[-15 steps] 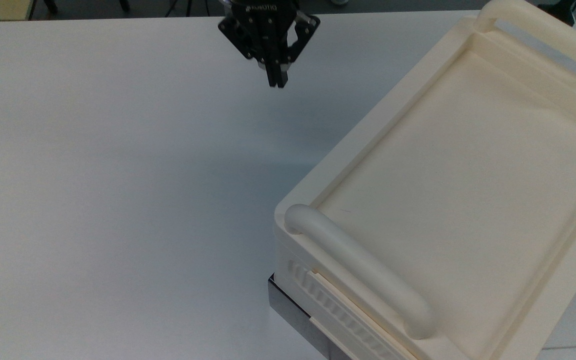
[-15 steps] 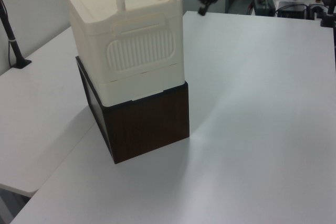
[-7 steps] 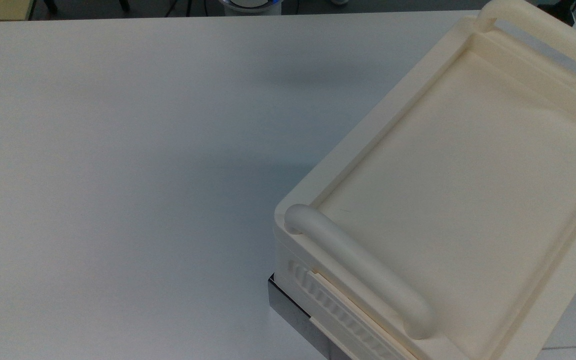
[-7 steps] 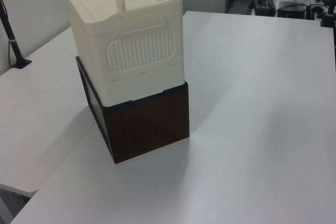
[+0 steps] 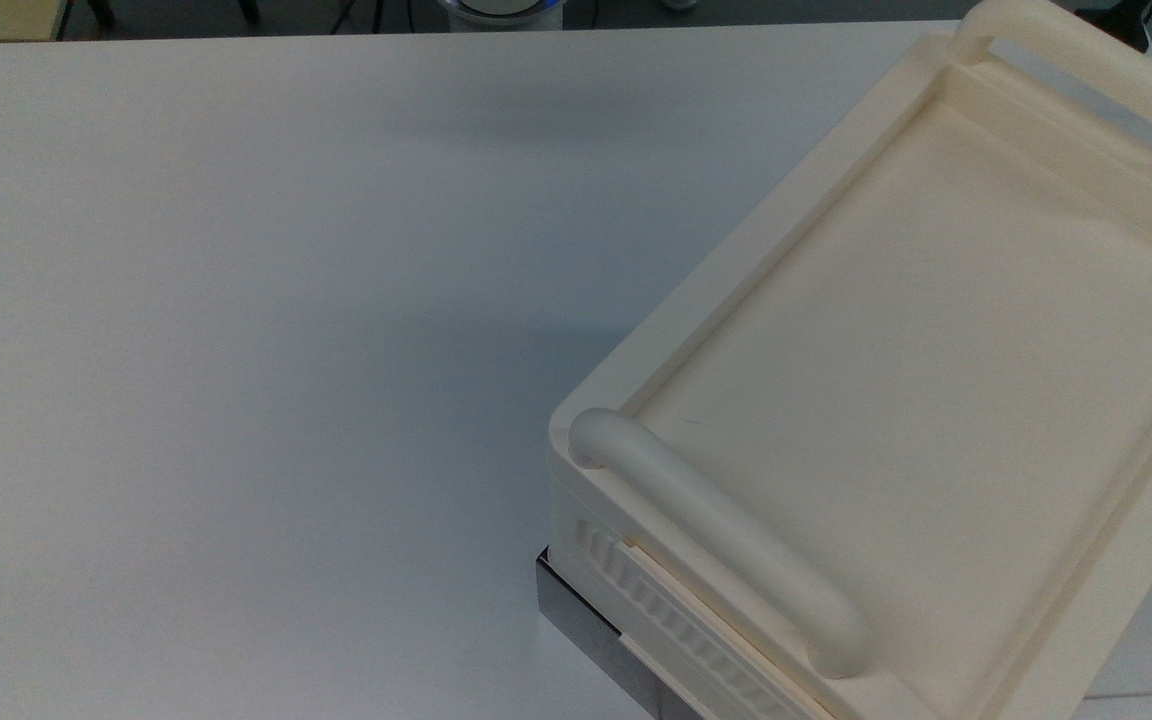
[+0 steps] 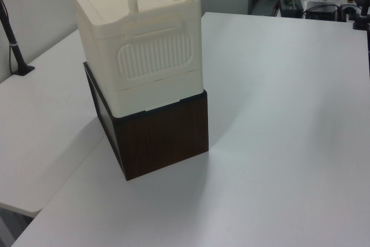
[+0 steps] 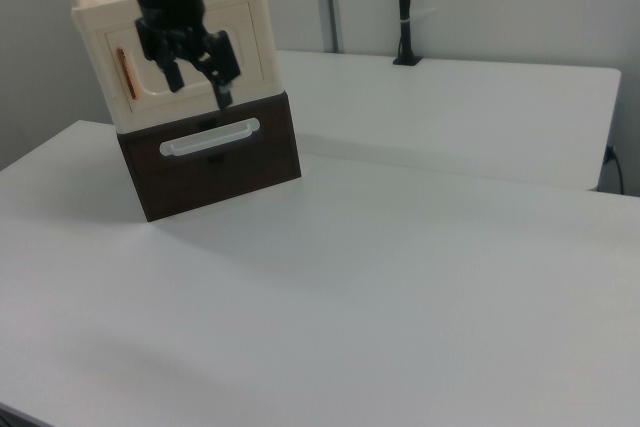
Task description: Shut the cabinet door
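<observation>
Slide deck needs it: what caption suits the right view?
Gripper hanging before the cream cabinet, its door flush.

Cream cabinet (image 7: 170, 42) (on dark base): door (image 7: 190, 52) flush, orange handle plate (image 7: 123, 72).

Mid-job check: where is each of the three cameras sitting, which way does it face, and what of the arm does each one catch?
Top view: overhead, looking down on the cabinet top and white table.
Left view: raised, facing the cabinet's ribbed side above the dark base.
Right view: low across the table, facing the cabinet door; the gripper hangs before it.
Shared: all three views show the cabinet and the table.
</observation>
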